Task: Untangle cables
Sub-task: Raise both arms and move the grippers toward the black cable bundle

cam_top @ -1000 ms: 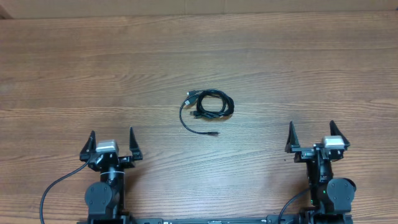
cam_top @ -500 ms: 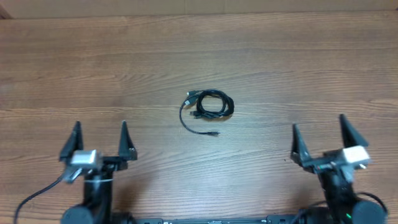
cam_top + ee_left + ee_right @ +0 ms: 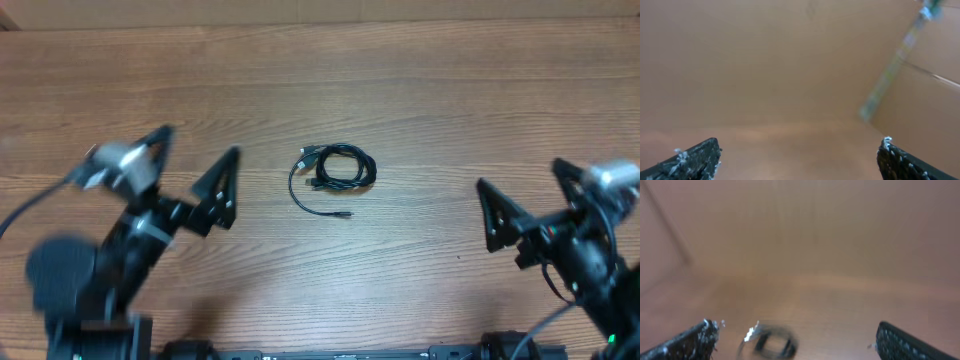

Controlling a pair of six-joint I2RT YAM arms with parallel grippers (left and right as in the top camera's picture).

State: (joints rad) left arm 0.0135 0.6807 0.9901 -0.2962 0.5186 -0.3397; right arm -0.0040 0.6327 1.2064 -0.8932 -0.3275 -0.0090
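Black cables are lying coiled at the centre of the frame on the wooden table, touching neither arm. The left gripper at frame left and the right gripper at frame right are both gaping wide, grasping nothing.

the worktop is brown wood grain, smooth, with a dull satin finish and fine darker streaks running along it. the cables have a black sheath that looks like smooth plastic or rubber, faintly glossy; one plug end shows a silvery, metallic tip. the left end effector and right end effector look like matt black plastic. in the wrist views their fingers are rough-surfaced, with whitish scuffs at the tips; blur hides finer detail.
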